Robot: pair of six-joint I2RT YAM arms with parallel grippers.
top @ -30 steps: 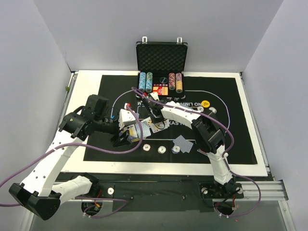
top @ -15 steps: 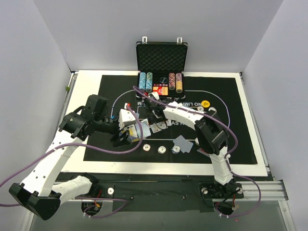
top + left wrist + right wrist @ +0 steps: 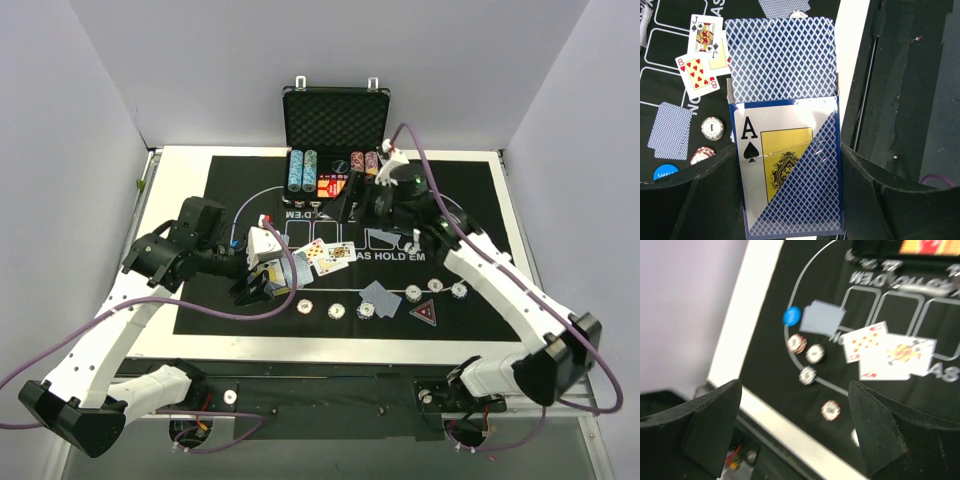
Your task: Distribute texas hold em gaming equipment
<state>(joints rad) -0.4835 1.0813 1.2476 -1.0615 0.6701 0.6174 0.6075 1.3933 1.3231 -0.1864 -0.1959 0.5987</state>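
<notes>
My left gripper (image 3: 262, 280) is shut on the card deck (image 3: 790, 200), a box with an ace of spades on its face and blue-backed cards (image 3: 780, 60) sticking out of its top. Face-up cards (image 3: 330, 255) lie at the mat's centre, among them a jack of spades (image 3: 707, 35) and an eight of hearts (image 3: 697, 75). Face-down cards (image 3: 380, 297) lie to their right. Striped chips (image 3: 337, 311) dot the near arc, and a black-red triangular marker (image 3: 427, 312) lies at the right. My right gripper (image 3: 362, 203) hangs open and empty above the mat near the case. A blue disc (image 3: 791, 316) shows in the blurred right wrist view.
The open black case (image 3: 335, 125) with chip columns (image 3: 301, 170) stands at the back. The black mat (image 3: 230, 180) with white lettering covers a white board (image 3: 180, 160). Grey walls close in on the left, the right and the back. Purple cables loop over the mat.
My right arm has swung back from the face-up cards toward the case and lifted, and its jaws have opened. The face-up cards now lie uncovered. My left gripper has not moved.
</notes>
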